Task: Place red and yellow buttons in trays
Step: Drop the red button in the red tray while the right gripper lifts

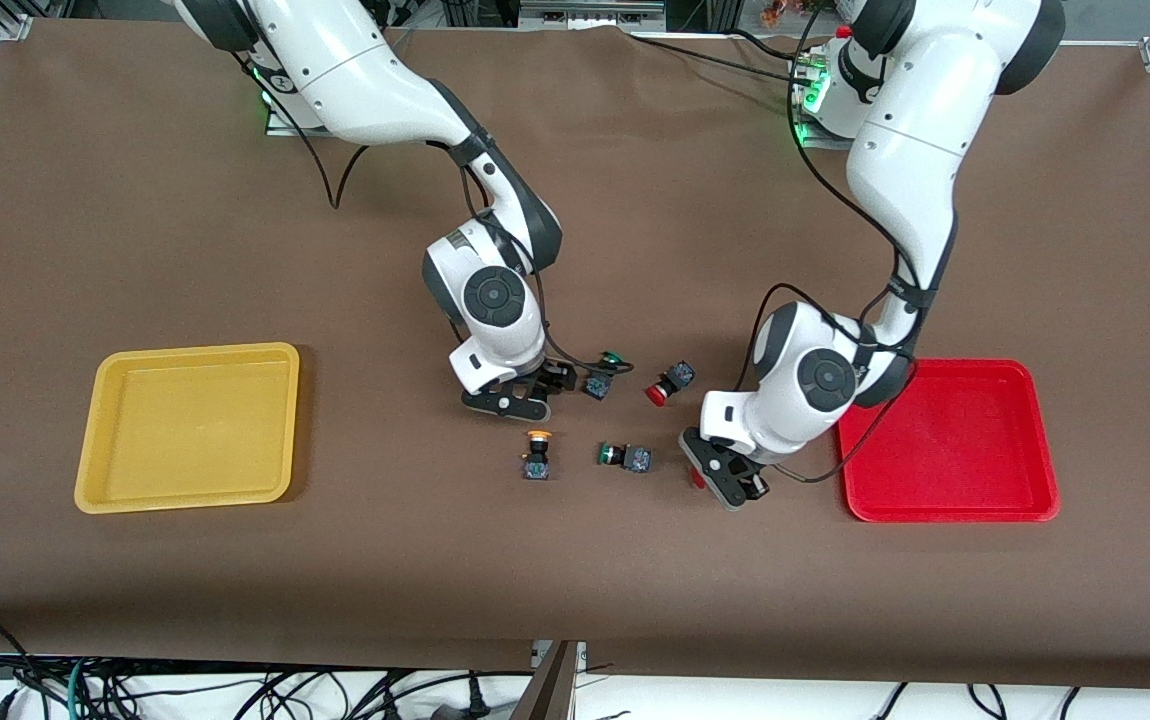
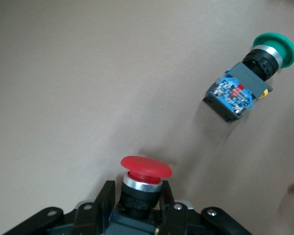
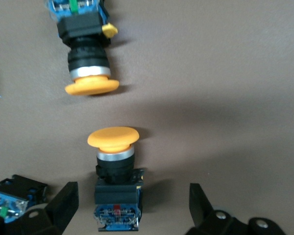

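On buttons (image 1: 670,381): no readable labels.

Front view: high camera across the table (image 1: 575,560), facing both arm bases, taking in the whole tabletop.

Left wrist view: close, looking down past the left claw (image 2: 139,208) at the brown surface; a green button (image 2: 250,81) lies ahead of it, also visible in the front view (image 1: 623,456).

Right wrist view: close, looking down past the right claw (image 3: 132,205); the yellow button (image 3: 88,58) ahead appears in the front view (image 1: 537,453).
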`<state>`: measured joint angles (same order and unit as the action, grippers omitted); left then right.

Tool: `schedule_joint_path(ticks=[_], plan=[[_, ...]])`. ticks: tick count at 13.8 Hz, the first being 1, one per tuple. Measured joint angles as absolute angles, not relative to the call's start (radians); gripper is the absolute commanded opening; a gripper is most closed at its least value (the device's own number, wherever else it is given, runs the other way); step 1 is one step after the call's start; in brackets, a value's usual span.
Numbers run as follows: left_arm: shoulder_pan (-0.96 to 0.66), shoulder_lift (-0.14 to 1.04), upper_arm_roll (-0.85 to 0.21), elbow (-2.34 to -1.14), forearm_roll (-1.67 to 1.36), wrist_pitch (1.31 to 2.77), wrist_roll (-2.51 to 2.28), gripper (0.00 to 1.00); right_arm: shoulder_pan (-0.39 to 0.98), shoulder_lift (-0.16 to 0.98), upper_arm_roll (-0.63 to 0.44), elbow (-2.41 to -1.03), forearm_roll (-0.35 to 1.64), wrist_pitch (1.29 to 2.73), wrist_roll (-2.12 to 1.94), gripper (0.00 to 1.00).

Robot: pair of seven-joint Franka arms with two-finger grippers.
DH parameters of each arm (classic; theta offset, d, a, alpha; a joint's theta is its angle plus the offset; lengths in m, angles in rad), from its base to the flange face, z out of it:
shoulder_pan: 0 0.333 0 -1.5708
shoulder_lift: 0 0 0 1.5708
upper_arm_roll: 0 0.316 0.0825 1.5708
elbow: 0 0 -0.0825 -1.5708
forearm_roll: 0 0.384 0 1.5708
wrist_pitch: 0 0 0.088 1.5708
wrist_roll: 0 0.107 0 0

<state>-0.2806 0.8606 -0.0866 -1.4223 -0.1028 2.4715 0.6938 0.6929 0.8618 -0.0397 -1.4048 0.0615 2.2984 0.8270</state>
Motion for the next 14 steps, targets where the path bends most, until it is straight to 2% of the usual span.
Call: schedule_joint_path(ticks=[2, 4, 8, 11, 12, 13, 14], plan=[[-0.225, 0.806, -0.084, -1.414, -0.103, 2.343, 0.698, 0.08, 0.697, 0.87, -0.04, -1.405, 0.061, 2.3, 0.827, 0.36], [-0.162, 0.748, -0.081, -1.412, -0.103, 2.205, 0.741, 0.08, 0.7, 0.873, -0.04, -1.405, 0.061, 2.301, 0.826, 0.0], [-0.023, 0.712, -0.078, -1.418, -0.103, 2.048, 0.896, 0.08, 0.7, 0.873, -0.04, -1.397, 0.061, 2.302, 0.823, 0.0], [0.056, 0.72, -0.078, -1.458, -0.103, 2.027, 0.984, 0.08, 0.688, 0.866, -0.056, -1.382, 0.061, 2.301, 0.78, 0.0], [0.072, 0.728, -0.078, -1.483, -0.103, 2.023, 0.992, 0.11, 0.668, 0.859, -0.061, -1.378, 0.061, 2.291, 0.738, 0.0], [0.083, 0.743, -0.079, -1.504, -0.103, 2.023, 0.995, 0.22, 0.642, 0.848, -0.065, -1.375, 0.061, 2.268, 0.688, 0.0], [0.09, 0.758, -0.079, -1.515, -0.103, 2.025, 0.998, 0.67, 0.607, 0.834, -0.069, -1.374, 0.061, 2.232, 0.633, 0.0]])
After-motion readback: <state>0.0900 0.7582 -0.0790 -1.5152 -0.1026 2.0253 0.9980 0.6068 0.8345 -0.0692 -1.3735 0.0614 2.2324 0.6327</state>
